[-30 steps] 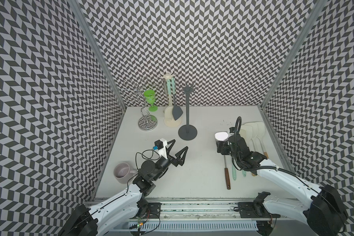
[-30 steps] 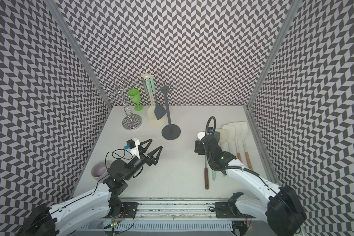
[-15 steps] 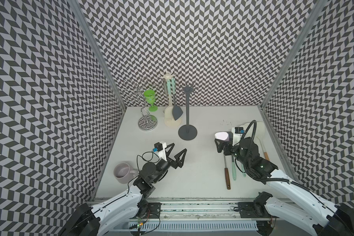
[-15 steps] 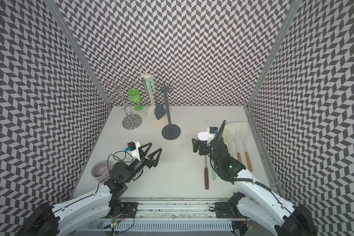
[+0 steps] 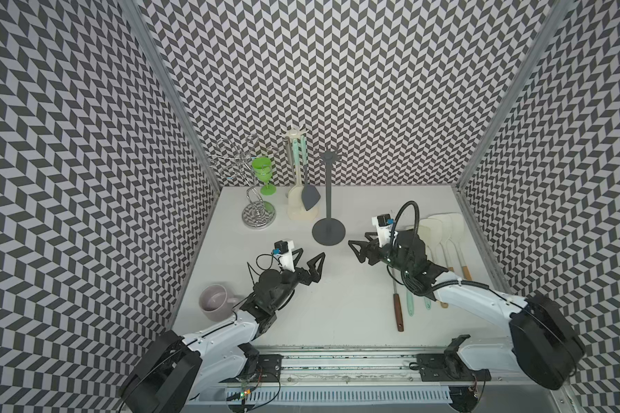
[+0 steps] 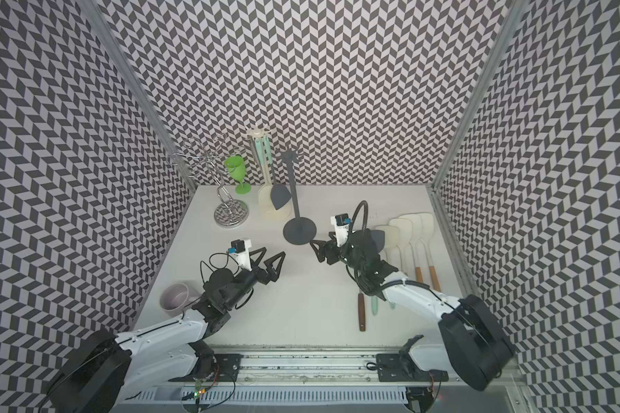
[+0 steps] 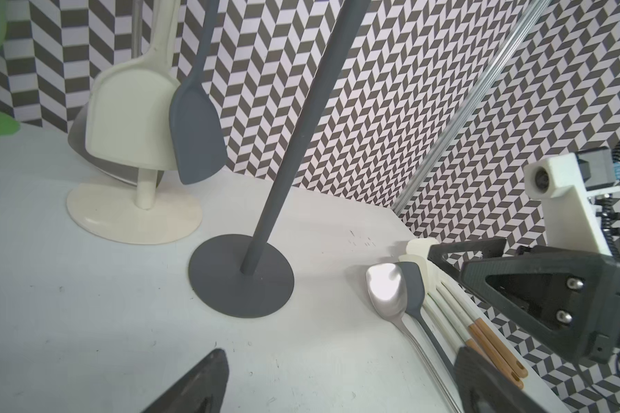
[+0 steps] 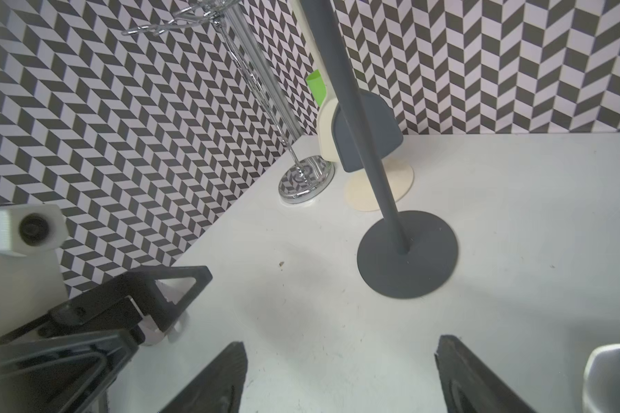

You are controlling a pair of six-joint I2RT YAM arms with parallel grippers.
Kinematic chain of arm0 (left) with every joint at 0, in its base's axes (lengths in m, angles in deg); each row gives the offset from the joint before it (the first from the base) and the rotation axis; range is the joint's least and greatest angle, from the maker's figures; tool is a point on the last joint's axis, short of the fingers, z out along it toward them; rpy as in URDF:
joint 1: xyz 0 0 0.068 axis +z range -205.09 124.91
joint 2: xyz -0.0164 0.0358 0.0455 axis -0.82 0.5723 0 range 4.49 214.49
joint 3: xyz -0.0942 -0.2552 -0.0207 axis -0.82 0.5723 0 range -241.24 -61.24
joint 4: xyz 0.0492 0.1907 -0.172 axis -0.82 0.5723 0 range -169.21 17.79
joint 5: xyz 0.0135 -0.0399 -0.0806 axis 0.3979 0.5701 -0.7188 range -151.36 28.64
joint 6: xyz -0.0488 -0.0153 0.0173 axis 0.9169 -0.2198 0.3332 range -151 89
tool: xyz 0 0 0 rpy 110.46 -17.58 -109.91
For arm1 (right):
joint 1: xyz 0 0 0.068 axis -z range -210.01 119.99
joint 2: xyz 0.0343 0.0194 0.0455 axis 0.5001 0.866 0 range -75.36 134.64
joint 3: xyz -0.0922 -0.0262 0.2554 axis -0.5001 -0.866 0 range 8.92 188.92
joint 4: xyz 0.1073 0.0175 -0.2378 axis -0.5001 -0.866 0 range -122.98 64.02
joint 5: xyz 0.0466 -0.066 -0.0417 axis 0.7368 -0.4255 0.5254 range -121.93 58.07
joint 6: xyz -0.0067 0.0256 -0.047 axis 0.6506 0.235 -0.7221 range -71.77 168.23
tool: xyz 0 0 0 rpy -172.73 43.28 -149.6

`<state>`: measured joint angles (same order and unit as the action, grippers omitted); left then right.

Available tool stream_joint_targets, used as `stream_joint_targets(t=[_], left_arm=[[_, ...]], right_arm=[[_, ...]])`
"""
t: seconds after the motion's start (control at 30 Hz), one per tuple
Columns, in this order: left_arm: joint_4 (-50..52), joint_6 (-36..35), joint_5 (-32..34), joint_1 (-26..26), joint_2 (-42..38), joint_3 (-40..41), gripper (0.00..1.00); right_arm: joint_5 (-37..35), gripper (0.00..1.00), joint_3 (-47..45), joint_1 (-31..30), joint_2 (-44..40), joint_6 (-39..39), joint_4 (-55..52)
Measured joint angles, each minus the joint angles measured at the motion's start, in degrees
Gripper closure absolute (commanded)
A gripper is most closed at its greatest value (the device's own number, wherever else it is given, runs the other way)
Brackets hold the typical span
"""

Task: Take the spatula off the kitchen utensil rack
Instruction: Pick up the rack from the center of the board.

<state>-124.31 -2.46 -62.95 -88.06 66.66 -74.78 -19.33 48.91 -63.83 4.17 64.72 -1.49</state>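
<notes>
Bare table lies before the grey stand, between the left gripper and right gripper, both spread empty. Behind the stand, a flat matte spatula hangs on the cream rack.

No text, label, brand, number or sign can be read anywhere.

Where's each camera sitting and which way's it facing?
Both top views: overhead at the front, looking down on the table; left gripper, right gripper, arms.
Left wrist: on the left arm, facing the grey rack; own fingers, right gripper.
Right wrist: on the right arm, facing that rack; own fingers, left gripper.
Shared: both wrist views show the spatula on the cream rack.
</notes>
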Motion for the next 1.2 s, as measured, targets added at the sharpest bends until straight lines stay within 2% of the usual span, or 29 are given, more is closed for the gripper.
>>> stream_joint_targets(t=[0.23, 0.43, 0.5, 0.57, 0.67, 0.97, 1.13, 1.2], left_arm=[[-0.09, 3.13, -6.01, 4.74, 4.39, -1.03, 0.00], [-0.26, 4.37, -8.79, 5.01, 5.35, -1.18, 0.00], [-0.28, 4.46, -9.20, 5.01, 5.31, -1.18, 0.00], [-0.26, 4.48, -9.44, 5.01, 5.11, -1.18, 0.00], [-0.26, 4.50, -9.55, 5.01, 4.07, -1.18, 0.00], [-0.68, 4.44, -9.64, 5.01, 1.66, -1.18, 0.00], [-1.18, 4.46, -9.66, 5.01, 1.07, -1.14, 0.00], [-1.27, 4.46, -9.66, 5.01, 1.03, -1.14, 0.00]], right_arm=[[0.72, 0.27, 6.75, -0.20, 11.43, -2.34, 8.22], [-0.63, 0.29, 10.34, -1.70, 18.40, -7.78, 15.89], [-2.10, 0.34, 12.50, -2.14, 20.79, -9.20, 16.68], [-4.00, 0.45, 15.80, -2.47, 23.56, -10.40, 16.87], [-6.43, 0.49, 21.14, -2.64, 27.56, -11.72, 17.31], [-11.56, 0.46, 30.86, -2.64, 36.54, -13.86, 18.29], [-12.61, 0.59, 34.36, -2.64, 39.78, -15.41, 18.32], [-12.98, 0.71, 34.49, -2.64, 40.04, -16.00, 18.36]])
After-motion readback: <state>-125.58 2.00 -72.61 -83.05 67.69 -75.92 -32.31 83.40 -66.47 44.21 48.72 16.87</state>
